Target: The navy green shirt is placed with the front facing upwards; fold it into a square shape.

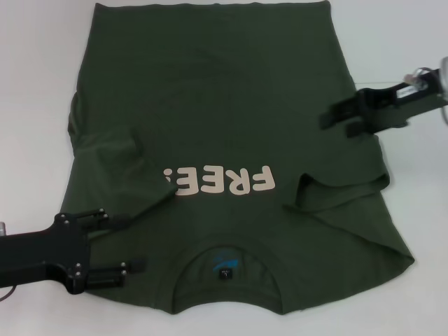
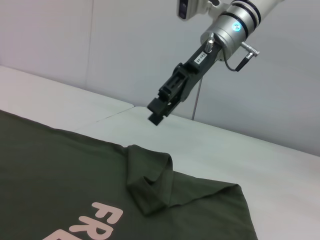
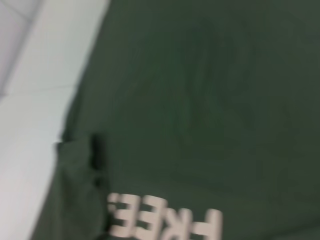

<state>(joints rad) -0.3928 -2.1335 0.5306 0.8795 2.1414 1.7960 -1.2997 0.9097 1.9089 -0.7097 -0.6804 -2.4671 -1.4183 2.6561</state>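
Nearest, at seven o'clock in the head view, the black left gripper (image 1: 129, 243) hovers with fingers spread over the near left shoulder of the navy green shirt (image 1: 210, 105), a large dark olive cotton T-shirt lying front-up on the white table (image 1: 28, 84), ribbed collar (image 1: 227, 276) nearest. Both short sleeves lie folded inward beside the white "FREE!" print (image 1: 222, 182). At two o'clock, the black right gripper (image 1: 336, 119) hangs above the shirt's right edge, fingers slightly apart. Bare table borders both sides.

White table (image 1: 420, 210) — plain grey wall (image 2: 100, 50)
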